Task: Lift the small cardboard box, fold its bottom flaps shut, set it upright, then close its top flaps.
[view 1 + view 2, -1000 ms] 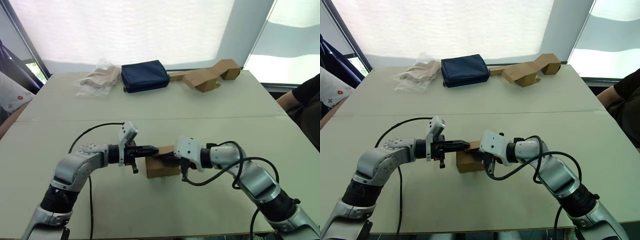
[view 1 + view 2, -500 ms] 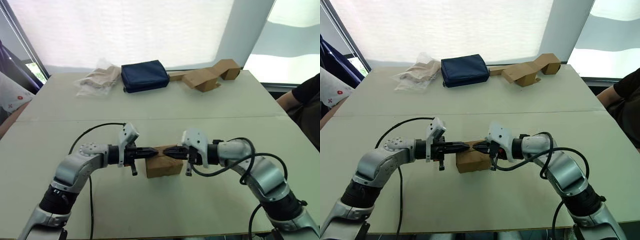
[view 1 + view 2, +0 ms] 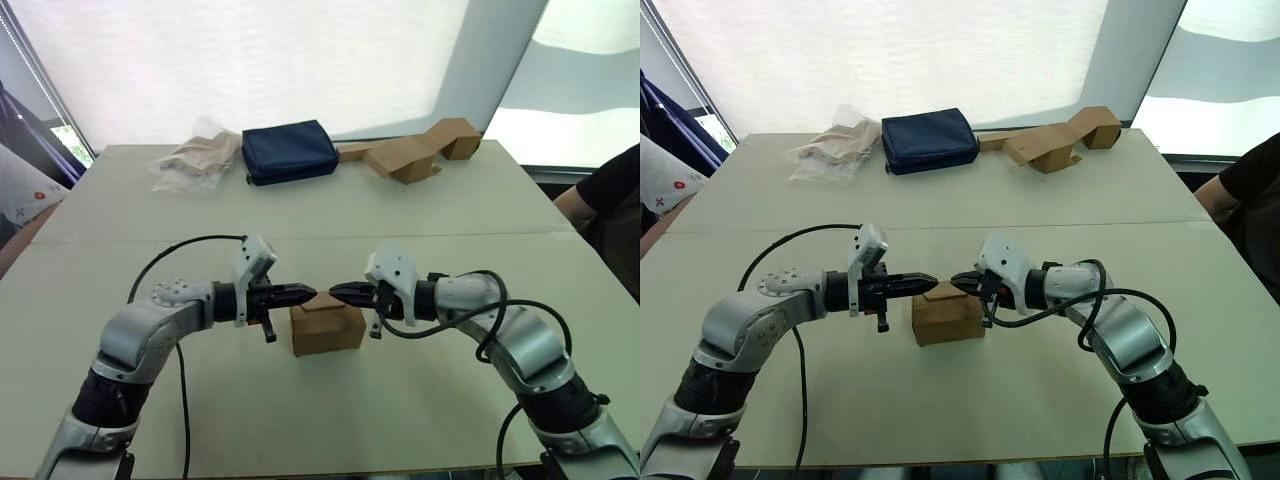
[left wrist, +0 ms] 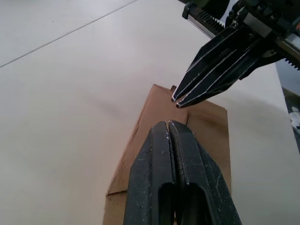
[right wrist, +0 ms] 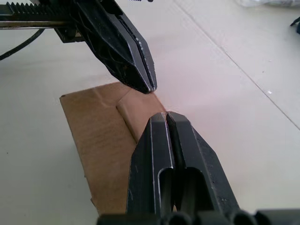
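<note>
The small cardboard box (image 3: 326,327) is sitting upright on the table (image 3: 420,220) with its top flaps (image 5: 136,105) folded down. I am holding my left gripper (image 3: 306,294) and right gripper (image 3: 338,293) just above it, both pinched closed, tips facing and nearly meeting.

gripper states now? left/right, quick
Left gripper: closed, holding nothing, tips above the small cardboard box.
Right gripper: closed, holding nothing, tips facing the left's over the box.
</note>
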Robot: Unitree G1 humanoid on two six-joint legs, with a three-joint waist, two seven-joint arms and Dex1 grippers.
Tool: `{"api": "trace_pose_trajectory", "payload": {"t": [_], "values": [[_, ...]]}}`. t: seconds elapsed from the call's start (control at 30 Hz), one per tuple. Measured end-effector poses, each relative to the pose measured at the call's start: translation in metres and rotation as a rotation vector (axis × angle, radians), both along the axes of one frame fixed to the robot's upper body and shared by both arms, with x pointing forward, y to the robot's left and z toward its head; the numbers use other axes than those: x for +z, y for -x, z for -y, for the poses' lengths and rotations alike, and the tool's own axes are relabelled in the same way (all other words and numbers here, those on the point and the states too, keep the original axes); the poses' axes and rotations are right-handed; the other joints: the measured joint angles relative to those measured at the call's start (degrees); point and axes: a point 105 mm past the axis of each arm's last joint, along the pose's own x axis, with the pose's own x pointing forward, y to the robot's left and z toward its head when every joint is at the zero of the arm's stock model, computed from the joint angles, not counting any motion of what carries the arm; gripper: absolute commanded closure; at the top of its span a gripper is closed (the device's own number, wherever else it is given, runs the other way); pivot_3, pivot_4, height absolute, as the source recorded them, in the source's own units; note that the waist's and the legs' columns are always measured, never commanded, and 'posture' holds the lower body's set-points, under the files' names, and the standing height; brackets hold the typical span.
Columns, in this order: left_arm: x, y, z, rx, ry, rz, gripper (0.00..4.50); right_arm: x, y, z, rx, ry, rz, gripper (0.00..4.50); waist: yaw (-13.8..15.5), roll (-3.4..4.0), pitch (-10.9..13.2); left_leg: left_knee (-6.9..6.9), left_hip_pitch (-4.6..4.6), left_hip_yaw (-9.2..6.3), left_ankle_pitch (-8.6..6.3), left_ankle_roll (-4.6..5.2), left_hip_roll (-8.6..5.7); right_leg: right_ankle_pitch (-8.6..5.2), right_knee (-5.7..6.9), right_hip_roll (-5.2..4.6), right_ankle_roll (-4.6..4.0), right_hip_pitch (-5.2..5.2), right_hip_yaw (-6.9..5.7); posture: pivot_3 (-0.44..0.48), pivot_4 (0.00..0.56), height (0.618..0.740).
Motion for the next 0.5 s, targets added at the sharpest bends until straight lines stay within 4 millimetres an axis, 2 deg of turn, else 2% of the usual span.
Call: {"api": "trace_pose_trajectory", "payload": {"t": [0.13, 0.5], "values": [[-0.013, 0.003, 0.0, -0.004, -0.041, -0.002, 4.47, -0.006, 0.0, 0.0, 0.007, 0.036, -0.002, 4.5, 0.1, 0.0, 0.0, -0.01, 0.0, 0.0, 0.0, 0.0, 0.0, 0.0, 0.0, 0.0, 0.0, -0.01, 0.0, 0.0, 0.15, 0.74], [-0.014, 0.002, -0.001, -0.004, -0.047, 0.024, 4.47, -0.017, 0.0, 0.0, 0.001, 0.067, -0.02, 4.5, 0.1, 0.0, 0.0, 0.0, 0.0, 0.01, 0.0, 0.0, 0.0, 0.0, 0.0, 0.0, 0.0, 0.0, 0.0, 0.0, 0.15, 0.74]]}}
